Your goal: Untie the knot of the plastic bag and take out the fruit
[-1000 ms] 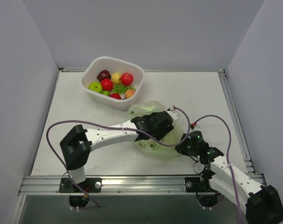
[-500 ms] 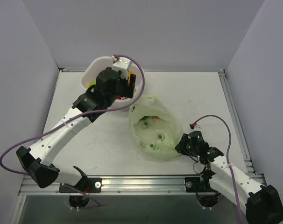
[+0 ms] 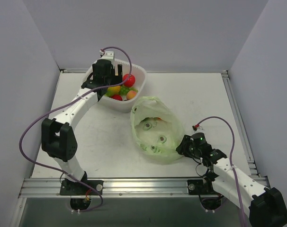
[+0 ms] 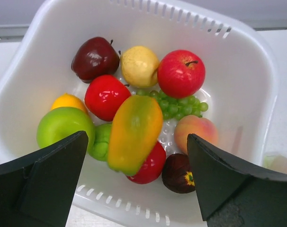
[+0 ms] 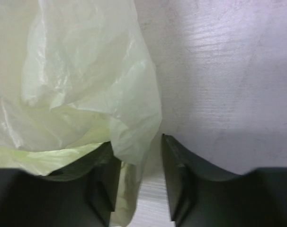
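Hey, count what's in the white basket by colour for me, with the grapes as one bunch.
Red fruit: 3
Dark maroon fruit: 2
Green fruit: 2
Grape bunch: 1
Yellow or orange fruit: 3
Peach: 1
Total: 12

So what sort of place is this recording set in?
Probably a lab robot test cell: a white tabletop framed by aluminium rails, plain grey panel walls on three sides, and glossy, likely fake fruit in a white plastic basket.
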### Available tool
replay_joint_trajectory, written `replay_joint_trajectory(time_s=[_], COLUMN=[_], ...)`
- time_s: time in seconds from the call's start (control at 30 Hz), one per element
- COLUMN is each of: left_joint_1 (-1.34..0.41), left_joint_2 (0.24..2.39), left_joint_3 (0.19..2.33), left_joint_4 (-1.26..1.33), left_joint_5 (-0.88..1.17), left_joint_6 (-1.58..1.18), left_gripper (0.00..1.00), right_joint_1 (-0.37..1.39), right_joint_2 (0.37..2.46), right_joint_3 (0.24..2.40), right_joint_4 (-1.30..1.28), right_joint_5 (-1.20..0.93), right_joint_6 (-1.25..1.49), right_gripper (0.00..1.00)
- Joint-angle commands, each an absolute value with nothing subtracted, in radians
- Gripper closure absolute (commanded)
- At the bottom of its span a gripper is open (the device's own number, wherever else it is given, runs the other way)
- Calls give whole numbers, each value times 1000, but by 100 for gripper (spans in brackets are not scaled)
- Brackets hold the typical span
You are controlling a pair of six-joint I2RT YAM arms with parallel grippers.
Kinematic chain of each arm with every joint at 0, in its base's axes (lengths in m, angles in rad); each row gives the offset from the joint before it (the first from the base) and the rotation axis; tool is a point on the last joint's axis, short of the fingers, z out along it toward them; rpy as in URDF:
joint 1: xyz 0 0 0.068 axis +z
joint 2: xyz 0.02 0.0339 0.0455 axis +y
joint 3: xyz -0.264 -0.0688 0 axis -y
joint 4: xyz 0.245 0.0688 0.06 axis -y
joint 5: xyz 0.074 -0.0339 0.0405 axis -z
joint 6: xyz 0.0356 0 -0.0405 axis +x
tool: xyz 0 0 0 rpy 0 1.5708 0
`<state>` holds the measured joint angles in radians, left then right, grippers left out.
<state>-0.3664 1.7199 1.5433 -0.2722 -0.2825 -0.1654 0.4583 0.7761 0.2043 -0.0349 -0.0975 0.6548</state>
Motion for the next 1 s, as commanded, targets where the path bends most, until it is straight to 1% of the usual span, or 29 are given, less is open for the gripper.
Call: replay_joint_trajectory(time_s=[0.0, 0.03, 0.07, 0.17, 0.27, 0.33, 0.37, 0.43, 0.53, 0.7, 0.8, 0.83, 0.87, 0.97], left_joint_1=[-362, -362, -362, -365, -376, -382, -385, -394, -403, -407, -405, -405, -403, -402], left_joint_2=[1706, 1701, 1683, 1602, 1491, 1401, 1370, 1283, 1174, 1069, 1052, 1039, 1032, 1022], left_joint_3=[1609, 1591, 1582, 1511, 1409, 1358, 1324, 1234, 1111, 927, 933, 921, 914, 902], left_joint_4=[-207, -206, -212, -213, -233, -251, -268, -282, -296, -253, -275, -267, -252, -242], left_joint_5=[-245, -242, -229, -190, -167, -141, -134, -100, -49, -18, 0, 0, 29, 9], left_joint_6=[-176, -176, -178, -190, -196, -198, -198, -192, -178, -135, -146, -152, -164, -164], left_gripper=[2, 3, 3, 3, 3, 3, 3, 3, 3, 3, 3, 3, 3, 3], right_joint_1=[462, 460, 462, 463, 468, 469, 471, 472, 474, 471, 468, 468, 468, 468], right_joint_2=[772, 769, 753, 714, 677, 670, 679, 702, 773, 931, 1049, 1083, 1153, 1288], right_joint_3=[209, 209, 210, 241, 323, 383, 449, 535, 711, 960, 1055, 1118, 1155, 1273], right_joint_4=[-48, -49, -49, -93, -165, -234, -261, -346, -455, -518, -525, -522, -522, -522], right_joint_5=[-89, -100, -104, -136, -172, -181, -189, -198, -216, -195, -215, -236, -257, -320], right_joint_6=[640, 637, 627, 608, 580, 529, 509, 431, 315, 144, 101, 95, 74, 25], right_gripper=[57, 52, 40, 25, 17, 14, 12, 10, 9, 5, 3, 3, 2, 2])
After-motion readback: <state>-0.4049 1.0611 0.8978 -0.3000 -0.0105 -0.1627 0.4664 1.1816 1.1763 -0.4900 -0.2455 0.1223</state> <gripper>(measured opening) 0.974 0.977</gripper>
